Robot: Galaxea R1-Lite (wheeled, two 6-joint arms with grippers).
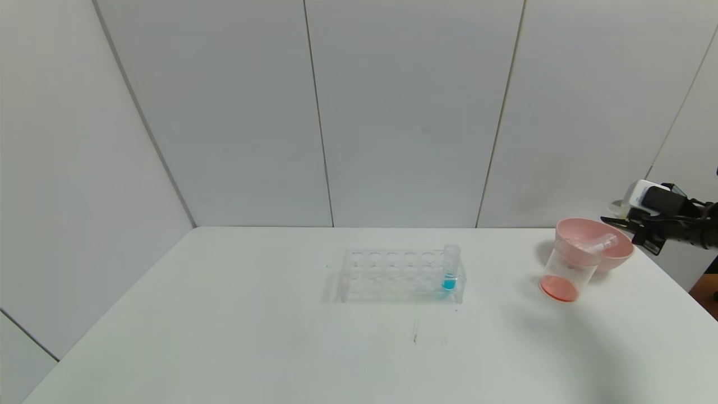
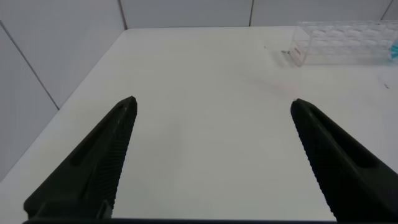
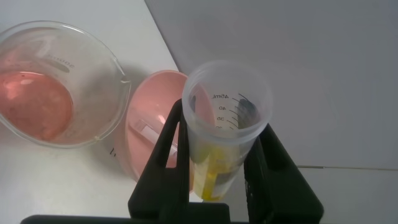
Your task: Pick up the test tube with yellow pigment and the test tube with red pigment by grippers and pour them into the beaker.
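Observation:
My right gripper (image 3: 222,121) is shut on the test tube with yellow pigment (image 3: 219,168), a clear graduated tube with yellow liquid at its lower end. In the head view this gripper (image 1: 624,223) hangs at the far right, just behind the pink bowl. The beaker (image 1: 567,268) stands in front of the bowl with orange-red liquid in its bottom; its wall (image 3: 104,93) also shows in the right wrist view. A test tube with red pigment is out of view. My left gripper (image 2: 212,101) is open over bare table, holding nothing.
The pink bowl (image 1: 616,253) holds an empty clear tube (image 1: 598,243) lying on its side. A clear rack (image 1: 392,275) in mid-table carries one tube of blue liquid (image 1: 450,270) at its right end. The table's right edge runs close to the bowl.

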